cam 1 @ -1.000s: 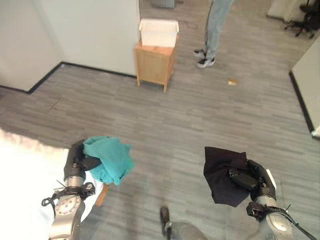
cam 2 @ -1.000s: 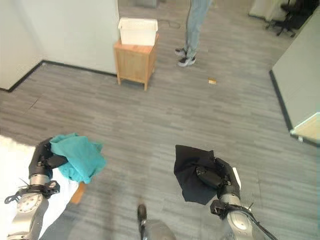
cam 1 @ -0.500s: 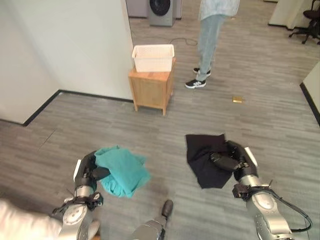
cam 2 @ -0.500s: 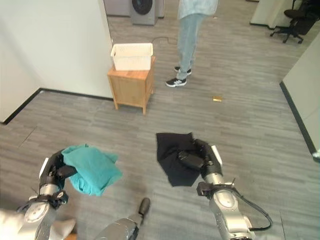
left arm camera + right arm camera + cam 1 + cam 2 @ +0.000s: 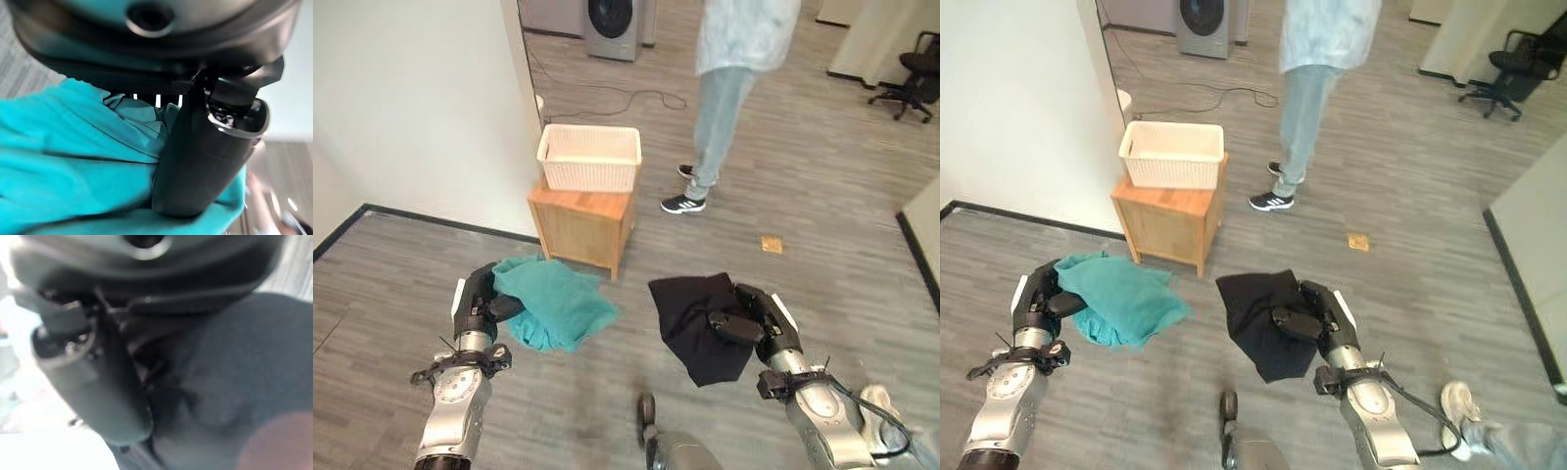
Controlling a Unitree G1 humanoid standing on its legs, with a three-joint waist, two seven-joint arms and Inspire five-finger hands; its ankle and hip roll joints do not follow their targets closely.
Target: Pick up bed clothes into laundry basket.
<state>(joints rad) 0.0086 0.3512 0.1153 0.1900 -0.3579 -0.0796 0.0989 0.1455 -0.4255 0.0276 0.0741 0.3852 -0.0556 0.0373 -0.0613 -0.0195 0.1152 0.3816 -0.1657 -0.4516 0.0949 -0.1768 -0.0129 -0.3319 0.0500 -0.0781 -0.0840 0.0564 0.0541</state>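
My left hand (image 5: 478, 305) is shut on a teal cloth (image 5: 553, 304), which hangs bunched off it at the lower left; the left wrist view shows the thumb (image 5: 205, 161) pressed into the teal cloth (image 5: 73, 161). My right hand (image 5: 756, 321) is shut on a black cloth (image 5: 695, 323) that droops down from it. In the right wrist view the thumb (image 5: 98, 382) pinches the black cloth (image 5: 230, 367). A white woven laundry basket (image 5: 589, 157) stands on a small wooden cabinet (image 5: 579, 227) ahead, just beyond the teal cloth.
A person in pale jeans (image 5: 720, 117) and dark shoes stands right of the basket. A white wall (image 5: 411, 108) runs along the left, a washing machine (image 5: 612, 15) is behind. A small brown object (image 5: 771, 244) lies on the grey floor; an office chair (image 5: 915, 78) is far right.
The whole picture has shifted as the camera moved forward: the basket and cabinet are much nearer and the white bed has left the view. Both hands keep hold of their cloths.
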